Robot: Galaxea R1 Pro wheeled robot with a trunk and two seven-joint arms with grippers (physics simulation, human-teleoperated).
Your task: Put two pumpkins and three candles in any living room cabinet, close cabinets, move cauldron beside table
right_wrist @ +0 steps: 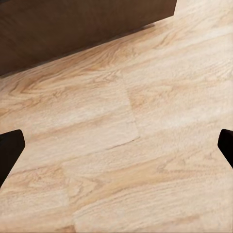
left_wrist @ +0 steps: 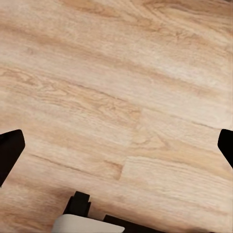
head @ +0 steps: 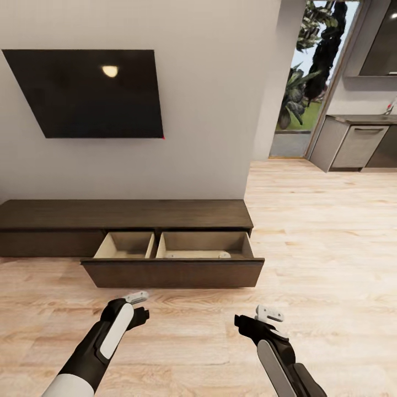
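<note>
Cabinet (head: 127,215) drawer (head: 172,272) stands pulled out; both grippers (head: 138,309) (head: 256,318) spread, empty. Next: fetch remaining items or push it shut.

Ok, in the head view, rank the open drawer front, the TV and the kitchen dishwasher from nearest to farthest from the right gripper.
1. Drawer front: just ahead of the right gripper, pulled out over the floor.
2. TV: on the wall above the cabinet, ahead and to the left.
3. Dishwasher: far off to the right, in the kitchen beyond the wall's corner.
</note>
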